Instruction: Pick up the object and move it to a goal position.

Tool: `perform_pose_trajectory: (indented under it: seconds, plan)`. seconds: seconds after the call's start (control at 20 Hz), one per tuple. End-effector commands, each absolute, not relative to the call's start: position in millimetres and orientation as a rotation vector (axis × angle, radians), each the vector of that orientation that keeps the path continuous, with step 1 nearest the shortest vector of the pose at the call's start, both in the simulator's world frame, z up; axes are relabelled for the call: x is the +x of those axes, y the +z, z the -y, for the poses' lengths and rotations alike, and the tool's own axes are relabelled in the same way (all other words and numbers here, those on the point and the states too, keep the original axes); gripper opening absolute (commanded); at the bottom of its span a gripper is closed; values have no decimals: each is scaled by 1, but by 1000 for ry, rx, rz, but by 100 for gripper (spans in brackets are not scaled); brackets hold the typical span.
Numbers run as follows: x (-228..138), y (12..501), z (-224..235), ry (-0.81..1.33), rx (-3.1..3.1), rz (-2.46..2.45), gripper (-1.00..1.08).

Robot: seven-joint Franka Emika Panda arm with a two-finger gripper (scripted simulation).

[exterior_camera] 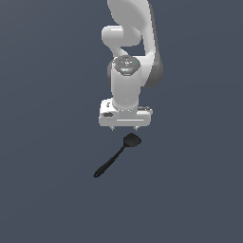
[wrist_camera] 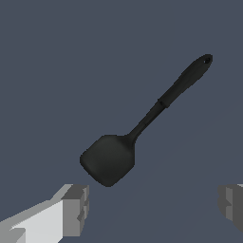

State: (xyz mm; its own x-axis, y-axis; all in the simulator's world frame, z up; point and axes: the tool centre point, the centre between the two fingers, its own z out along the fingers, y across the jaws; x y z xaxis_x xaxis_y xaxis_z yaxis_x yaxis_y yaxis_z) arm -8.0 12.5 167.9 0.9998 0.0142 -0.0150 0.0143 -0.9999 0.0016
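1. The gripper (exterior_camera: pixel 125 128) points straight down from the white arm (exterior_camera: pixel 127 88), its two short fingertips showing just under the broad white hand.
2. Its jaws are spread wide apart. In the wrist view one finger (wrist_camera: pixel 76 209) sits at one edge of the picture and the other at the opposite edge, with bare floor between them.
3. Nothing is held between the fingers, and neither finger touches anything that can be seen.
4. The black spatula (exterior_camera: pixel 115 156) lies flat on the dark grey-blue floor (exterior_camera: pixel 47 190).
5. In the exterior view its squarish head lies just beneath the fingertips, a little toward the exterior view's right of the point midway between them.
6. From the head, the thin handle runs away on a slant toward the exterior view's left and toward the camera, ending in a thicker grip with a small hole at its tip.
7. In the wrist view the spatula (wrist_camera: pixel 142 124) head lies near one finger but outside the gap between the two, apart from both.
8. How high the fingertips stand above the floor cannot be judged from either view.
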Motion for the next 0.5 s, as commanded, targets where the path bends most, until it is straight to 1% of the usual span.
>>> perform_pose_trajectory:
  seconds: [0.0,0.45]
  plan:
    - [-8,168,-12,-24,3140,-22,100]
    - [-16,168,-21,-71,3158,-6,100]
